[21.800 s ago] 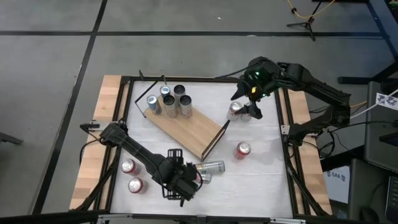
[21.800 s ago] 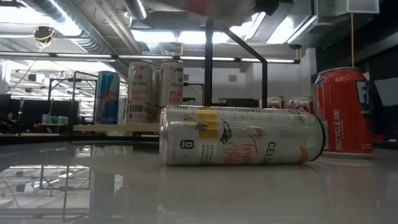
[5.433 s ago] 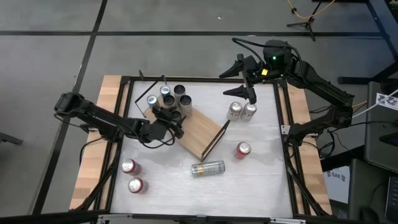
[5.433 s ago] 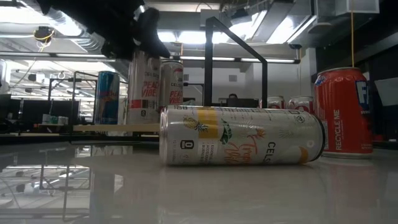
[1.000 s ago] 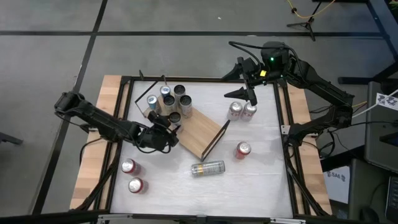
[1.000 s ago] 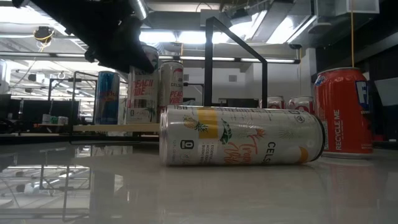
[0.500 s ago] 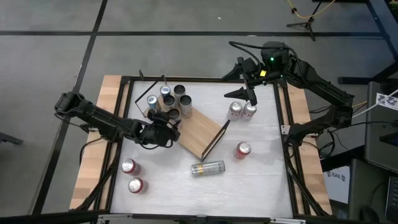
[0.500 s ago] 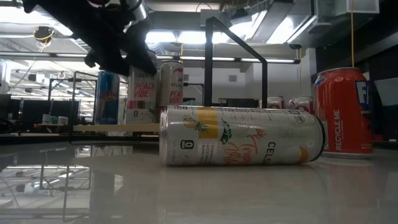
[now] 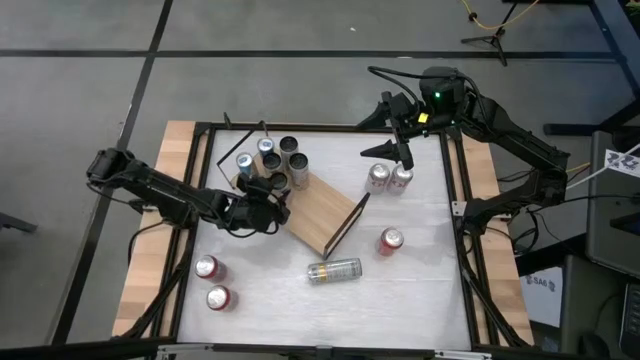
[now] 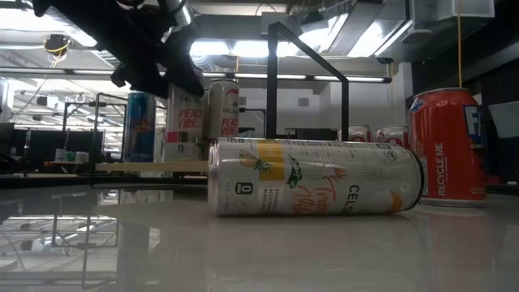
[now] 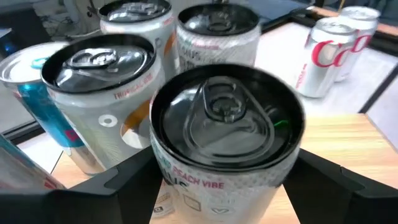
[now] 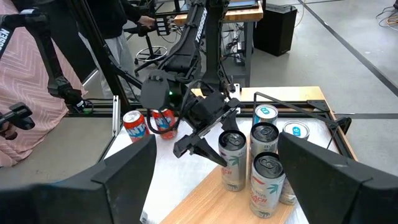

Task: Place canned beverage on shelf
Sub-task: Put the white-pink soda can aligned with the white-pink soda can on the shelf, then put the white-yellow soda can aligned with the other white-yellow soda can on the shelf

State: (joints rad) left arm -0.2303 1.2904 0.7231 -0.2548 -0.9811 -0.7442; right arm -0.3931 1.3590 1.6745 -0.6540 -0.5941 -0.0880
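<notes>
The left gripper [image 9: 268, 208] reaches over the near-left end of the shelf [image 9: 318, 212], its fingers [image 11: 118, 180] set either side of an upright can [image 11: 225, 140] lettered "PEACH VIBE" — whether they press it or merely flank it cannot be told. Just beyond that can stand a "TROPICAL" can [image 11: 102, 93], a blue can [image 11: 34, 99] and two more white cans [image 9: 291, 153]. Nearer the camera in the low view, a CELSIUS can [image 10: 316, 177] lies on its side on the table [image 9: 420, 290]. To its right stands a red can [image 10: 444, 146] reading "RECYCLE ME". The right gripper [image 9: 392, 148] hangs wide open and empty above two red-and-white cans [image 9: 388, 178] — well apart from the shelf.
</notes>
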